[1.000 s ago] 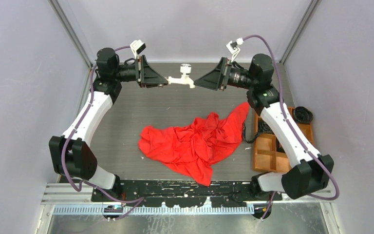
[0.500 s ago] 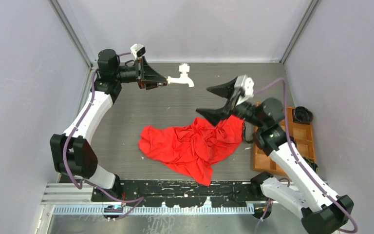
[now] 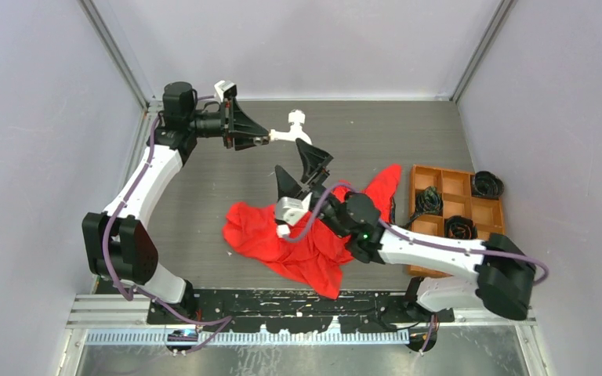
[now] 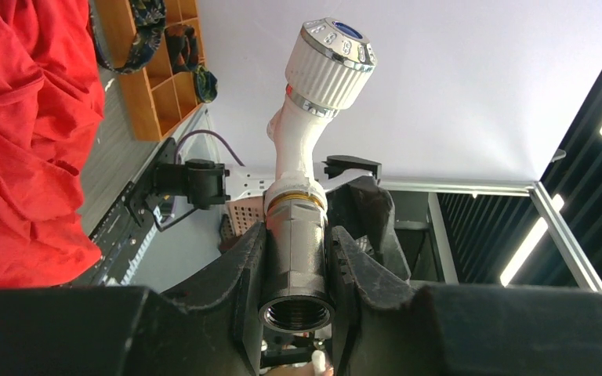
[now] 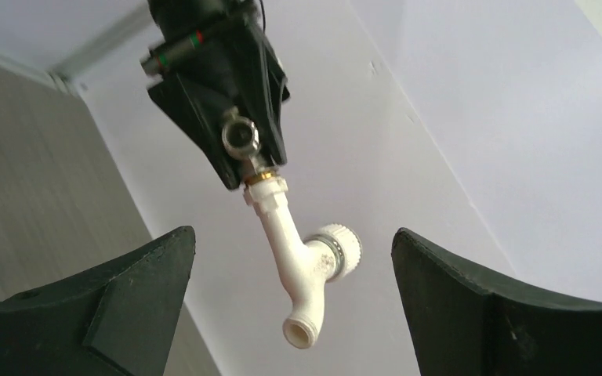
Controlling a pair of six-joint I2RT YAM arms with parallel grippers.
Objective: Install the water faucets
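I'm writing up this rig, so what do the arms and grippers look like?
Both arms, left arm and right arm, have white shells, black joints and purple cables. The left gripper and right gripper have black wedge fingers and white camera blocks.

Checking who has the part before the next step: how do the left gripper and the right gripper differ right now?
The left gripper is shut on the grey fitting of the faucet; the right gripper is wide open and empty. The left gripper holds the faucet aloft at the far side of the table; the right gripper sits mid-table near the red cloth, aimed at the faucet. Both are black and two-fingered.
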